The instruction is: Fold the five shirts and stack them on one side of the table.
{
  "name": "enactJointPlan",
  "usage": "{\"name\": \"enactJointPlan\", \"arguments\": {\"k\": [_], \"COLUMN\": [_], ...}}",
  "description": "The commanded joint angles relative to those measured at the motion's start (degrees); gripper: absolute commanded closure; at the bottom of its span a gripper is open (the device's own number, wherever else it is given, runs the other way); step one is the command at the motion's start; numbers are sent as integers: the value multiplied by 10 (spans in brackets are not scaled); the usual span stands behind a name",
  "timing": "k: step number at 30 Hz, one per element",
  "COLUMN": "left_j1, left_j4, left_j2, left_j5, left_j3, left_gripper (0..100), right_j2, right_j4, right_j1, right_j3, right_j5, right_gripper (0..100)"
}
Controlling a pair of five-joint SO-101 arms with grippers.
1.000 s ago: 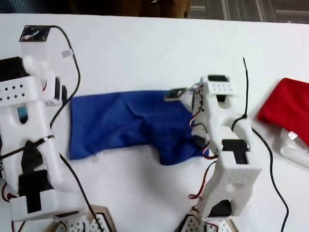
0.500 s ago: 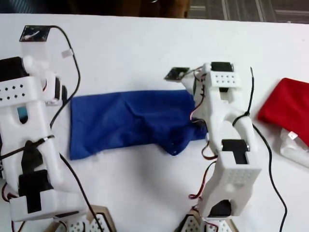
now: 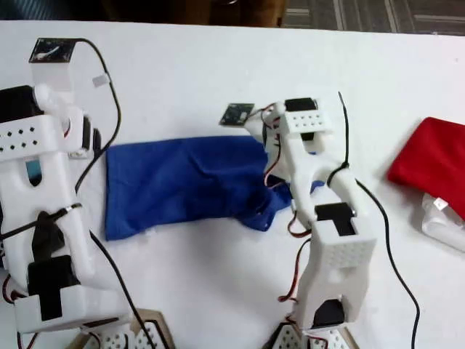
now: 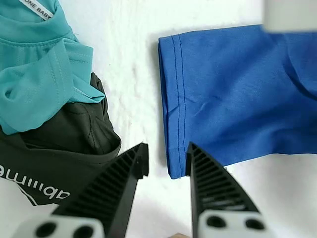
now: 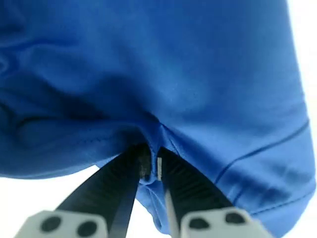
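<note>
So the pile is started: a teal shirt (image 4: 39, 64) sits on top of a black shirt (image 4: 64, 144), just beside the left gripper (image 4: 167, 151). I'd guess those two are done, though they look kinda rumpled. The left gripper is spread apart and holds nothing. It hovers right over the hemmed corner of the blue shirt (image 3: 182, 182). That shirt lies as a long band between the two grippers, so I'd call it mid-fold. The right gripper (image 5: 151, 166) is pinched tight on a bunch of blue fabric at the far end. Well off past the right gripper is a red shirt (image 3: 432, 163), untouched, plus a white bundle (image 3: 443, 218) that may or may not be shirt five. Roughly halfway, I reckon.
</note>
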Motion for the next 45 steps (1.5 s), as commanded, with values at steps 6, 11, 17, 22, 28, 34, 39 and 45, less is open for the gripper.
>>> {"name": "enactJointPlan", "arguments": {"k": [6, 11, 17, 22, 28, 34, 39, 45], "left_j1": [0, 0, 0, 0, 0, 0, 0, 0], "left_j4": [6, 6, 6, 6, 7, 7, 7, 7], "left_j2": [-26, -26, -26, -26, -26, -26, -26, -26], "left_j5": [-4, -4, -4, -4, -4, -4, -4, -4], "left_j3": [-22, -22, -22, -22, -22, -22, -22, -22], "left_gripper": [849, 849, 849, 849, 849, 849, 849, 849], "right_j2": [0, 0, 46, 82, 86, 87, 76, 44], "right_j4": [-36, -41, -43, -40, 9, 33, 66, 160], "right_j1": [40, 29, 23, 34, 39, 48, 71, 109], "right_j3": [-59, -62, -68, -110, -239, -281, -289, -324], "right_j5": [-54, -102, -101, -101, -102, -100, -101, -102], "right_gripper": [980, 980, 884, 776, 776, 776, 776, 993]}}
